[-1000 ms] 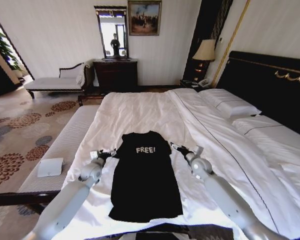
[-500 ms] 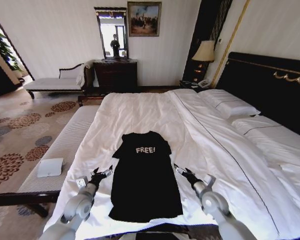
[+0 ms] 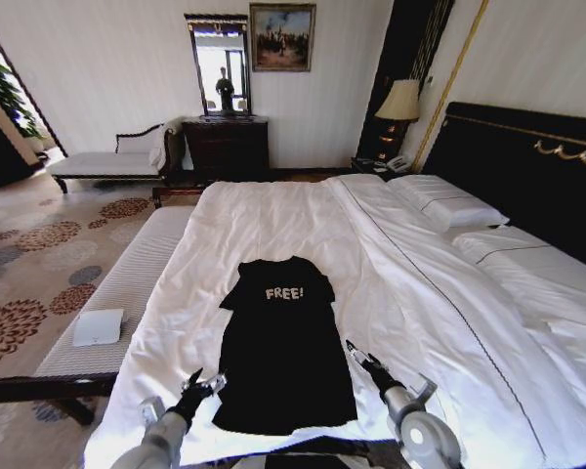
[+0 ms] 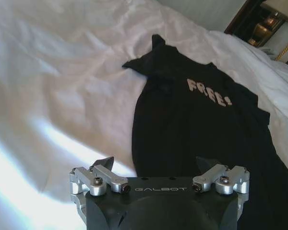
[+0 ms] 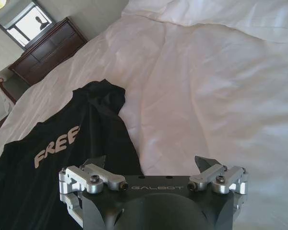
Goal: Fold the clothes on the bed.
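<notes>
Two tools, one top, and the geometry is pretty tidy here. The top (image 3: pixel 282 344) lies flat on the bed (image 3: pixel 273 210), long axis running straight away from the robot, "FREE!" at the far end and the hem at the near edge of the duvet. The left tool (image 3: pixel 203 383) sits just beside the left edge, toward the hem, and the right tool (image 3: pixel 357 354) is just off the right edge, a bit further up the cloth. Both have their jaws spread wide and aren't holding anything; the wrist views show the fingertips apart with fabric beyond them. So the top lies between the two arms, each about equally near its own side. My guess is the hem corners are what they're lining up on, with the fold going lengthwise toward the collar.

Compared with a second ago, both arms have pulled back a long way: they were up beside the sleeves, then mid-body, and now the left is nearing the hem while the right is still about mid-body. The top itself hasn't budged.
</notes>
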Robot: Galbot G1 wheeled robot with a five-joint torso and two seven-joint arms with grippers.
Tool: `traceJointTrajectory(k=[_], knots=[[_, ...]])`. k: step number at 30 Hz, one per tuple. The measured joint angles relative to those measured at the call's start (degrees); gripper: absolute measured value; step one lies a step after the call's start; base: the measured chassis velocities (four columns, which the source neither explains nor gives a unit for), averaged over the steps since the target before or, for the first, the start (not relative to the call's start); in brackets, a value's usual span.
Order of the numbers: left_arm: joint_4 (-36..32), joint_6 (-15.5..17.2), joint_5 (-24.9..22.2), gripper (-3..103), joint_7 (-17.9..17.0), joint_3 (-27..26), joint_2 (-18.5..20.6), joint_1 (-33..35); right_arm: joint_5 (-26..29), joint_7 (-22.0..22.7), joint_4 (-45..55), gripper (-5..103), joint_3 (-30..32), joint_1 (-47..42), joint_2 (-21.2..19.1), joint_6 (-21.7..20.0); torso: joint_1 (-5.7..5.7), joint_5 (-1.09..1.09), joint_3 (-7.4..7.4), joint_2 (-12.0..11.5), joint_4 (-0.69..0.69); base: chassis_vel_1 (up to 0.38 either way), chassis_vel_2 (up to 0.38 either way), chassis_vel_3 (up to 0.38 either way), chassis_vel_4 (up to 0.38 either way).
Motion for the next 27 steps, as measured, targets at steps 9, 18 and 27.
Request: traceJointTrajectory(k=[9, 18, 27], knots=[[1.49, -2.06, 1.35, 94, 1.67, 2.86, 0.89, 5.03, -0.18, 0.72, -0.51, 100, 1.48, 0.20, 2.12, -0.55, 0.00, -0.01, 0.00, 0.00, 0.01, 0.000, 0.000, 0.000, 0.000], [4.19, -1.85, 1.65, 77, 1.29, 5.77, 1.40, 3.00, -0.69, 0.96, -0.51, 100, 1.20, -0.97, 2.97, -0.56, 0.01, -0.01, 0.00, 0.00, 0.00, 0.000, 0.000, 0.000, 0.000], [6.07, -1.67, 1.18, 72, 0.75, 5.70, 1.47, 2.63, -1.20, 1.17, -0.41, 100, 0.63, -1.44, 3.65, -0.49, 0.01, -0.01, 0.00, 0.00, 0.00, 0.000, 0.000, 0.000, 0.000]])
